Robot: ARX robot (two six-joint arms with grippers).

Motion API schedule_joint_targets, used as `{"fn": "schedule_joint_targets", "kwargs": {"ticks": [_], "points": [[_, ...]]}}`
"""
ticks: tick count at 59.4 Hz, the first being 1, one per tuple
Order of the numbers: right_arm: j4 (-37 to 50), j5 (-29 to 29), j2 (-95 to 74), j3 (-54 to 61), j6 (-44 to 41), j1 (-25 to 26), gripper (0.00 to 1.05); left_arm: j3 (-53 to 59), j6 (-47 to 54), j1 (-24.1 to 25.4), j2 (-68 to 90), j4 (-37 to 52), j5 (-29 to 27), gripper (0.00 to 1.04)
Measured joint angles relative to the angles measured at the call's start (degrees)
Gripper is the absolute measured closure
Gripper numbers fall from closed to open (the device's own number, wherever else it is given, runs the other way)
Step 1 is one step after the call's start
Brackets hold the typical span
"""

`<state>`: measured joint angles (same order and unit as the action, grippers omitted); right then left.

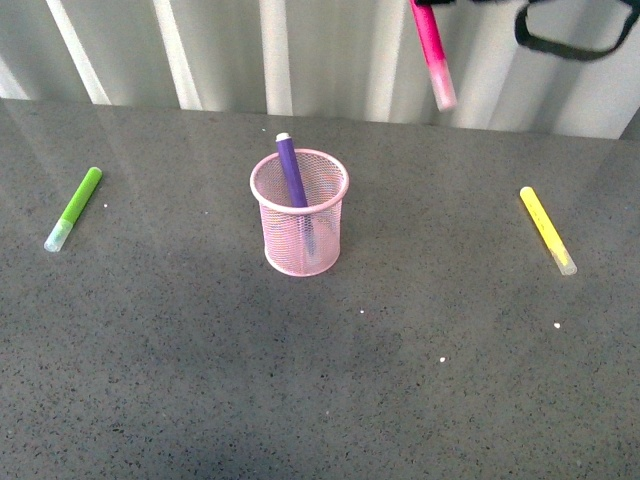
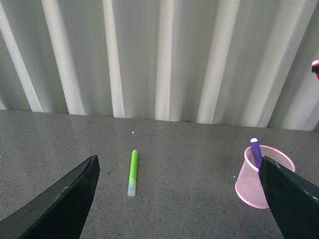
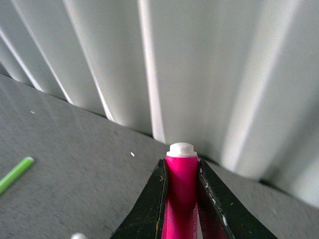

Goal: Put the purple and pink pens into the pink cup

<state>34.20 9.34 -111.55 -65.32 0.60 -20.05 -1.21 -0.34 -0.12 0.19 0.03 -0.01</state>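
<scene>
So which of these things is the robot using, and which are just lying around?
For the job:
pink cup
purple pen, standing in the pink cup
pink pen, held in the right pincer

Just lying about:
green marker
yellow marker

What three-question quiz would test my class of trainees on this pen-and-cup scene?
1. True or false: the purple pen already stands in the pink cup.
2. Which arm's end effector grips the pink pen: A left, B right?
3. Fill the gap: the marker lying on the robot's right of the cup is ____.
Key: 1 true; 2 B; 3 yellow.
</scene>
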Motion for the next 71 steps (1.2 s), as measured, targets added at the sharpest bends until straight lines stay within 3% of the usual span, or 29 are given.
{"fn": "schedule_joint_targets", "kwargs": {"ticks": [11,27,49,71], "points": [[3.19,2.40,-0.20,0.76,-0.55,-5.14,0.93,0.00,0.00,0.00,0.00,0.00,0.00,0.07],[13.29,3.21,-4.50,4.35,-0.87,-8.48,0.93,0.00,-0.02,0.00,0.00,0.00,0.00,0.07],[23.12,5.44,-13.92,2.16,0.57,-8.20,0.93,0.00,0.00,0.00,0.00,0.00,0.00,0.07],[22.53,7.98,-17.46,-2.08,0.70,-7.52,0.93,0.00,0.00,0.00,0.00,0.00,0.00,0.07]]}}
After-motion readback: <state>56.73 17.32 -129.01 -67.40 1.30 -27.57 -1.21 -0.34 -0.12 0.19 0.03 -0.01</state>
